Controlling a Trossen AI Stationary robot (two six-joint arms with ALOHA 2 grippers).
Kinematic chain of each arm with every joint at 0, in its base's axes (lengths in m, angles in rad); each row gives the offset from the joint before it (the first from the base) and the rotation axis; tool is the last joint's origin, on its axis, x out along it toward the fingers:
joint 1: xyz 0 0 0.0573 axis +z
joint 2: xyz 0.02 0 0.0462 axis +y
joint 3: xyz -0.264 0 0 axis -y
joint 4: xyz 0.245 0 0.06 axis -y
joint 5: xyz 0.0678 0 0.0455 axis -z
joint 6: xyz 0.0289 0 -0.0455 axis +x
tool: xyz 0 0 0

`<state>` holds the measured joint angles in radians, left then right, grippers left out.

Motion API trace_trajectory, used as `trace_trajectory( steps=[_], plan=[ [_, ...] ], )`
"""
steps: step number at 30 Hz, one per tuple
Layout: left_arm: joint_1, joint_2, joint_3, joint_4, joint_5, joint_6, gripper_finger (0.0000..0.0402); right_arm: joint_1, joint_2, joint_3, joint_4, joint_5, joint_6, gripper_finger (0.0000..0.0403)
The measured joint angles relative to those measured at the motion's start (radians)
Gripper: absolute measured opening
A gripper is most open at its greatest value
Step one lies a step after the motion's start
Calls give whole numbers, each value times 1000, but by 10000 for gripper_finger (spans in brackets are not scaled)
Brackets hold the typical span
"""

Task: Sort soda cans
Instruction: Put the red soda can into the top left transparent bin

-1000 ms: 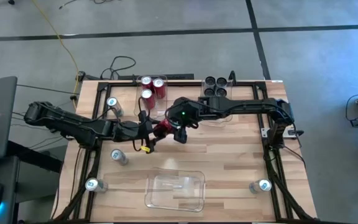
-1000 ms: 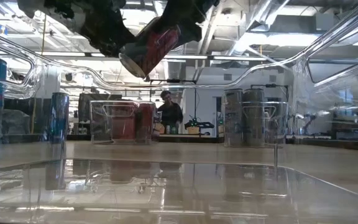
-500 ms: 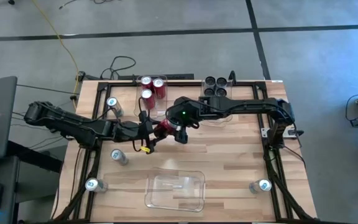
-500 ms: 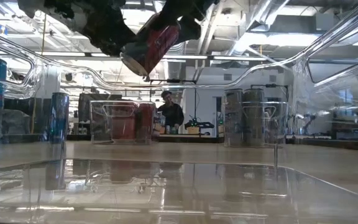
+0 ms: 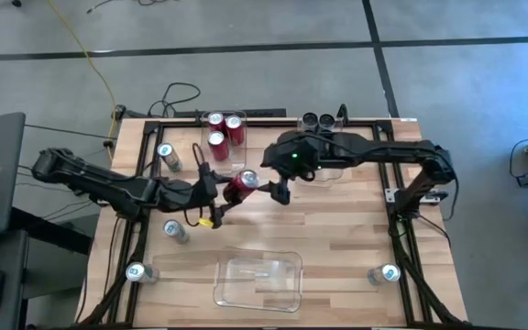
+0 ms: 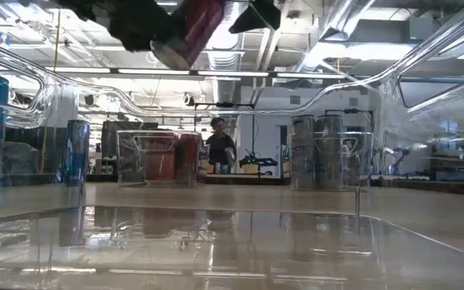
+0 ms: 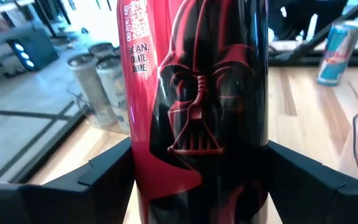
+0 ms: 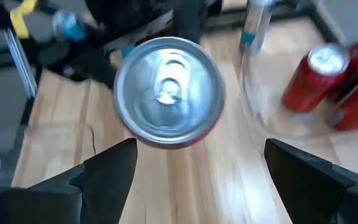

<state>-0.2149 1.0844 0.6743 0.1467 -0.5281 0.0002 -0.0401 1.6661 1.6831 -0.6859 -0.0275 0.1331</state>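
Gripping red can (image 7: 194, 106) aloft, left fingers (image 7: 107, 171) clamp its sides; right fingers (image 8: 107, 171) spread open, can's base hidden.

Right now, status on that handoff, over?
Left gripper shut on red can, held above the table. Right gripper open, just off the can top. Clear bin beyond; nothing between.

Glossy red printed metal is seen on the held soda can (image 7: 191, 106), with a shiny brushed silver top (image 8: 168, 92). Pale matt wood planks form the bench (image 5: 337, 238); clear glossy plastic forms the bin (image 5: 258, 280).
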Motion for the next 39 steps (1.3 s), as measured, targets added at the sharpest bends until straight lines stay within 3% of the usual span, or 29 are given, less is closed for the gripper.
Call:
trace_trajectory(
  steps=[4, 8, 12, 15, 18, 24, 39],
  plan=[
    [-50, -41, 0, -5, -75, 22, 298, 6, -78, -173, 282, 6, 48, 366],
    [-90, -78, -18, 2, -149, 27, 298, 8, -132, -376, 691, -1, 52, 361],
    [-105, -113, -64, 43, -188, 17, 298, 5, -121, -531, 1124, -49, 43, 361],
    [-104, -144, -123, 154, -198, 36, 298, 6, -72, -575, 1323, -79, 43, 365],
    [-93, -167, -173, 264, -200, 57, 298, 7, -7, -580, 1413, -79, 39, 369],
    [-79, -181, -203, 296, -183, 60, 298, -18, 75, -579, 1559, -82, 39, 391],
    [-16, -114, -203, 316, -130, 46, 298, -38, 92, -522, 1482, -106, 69, 399]
  ],
)
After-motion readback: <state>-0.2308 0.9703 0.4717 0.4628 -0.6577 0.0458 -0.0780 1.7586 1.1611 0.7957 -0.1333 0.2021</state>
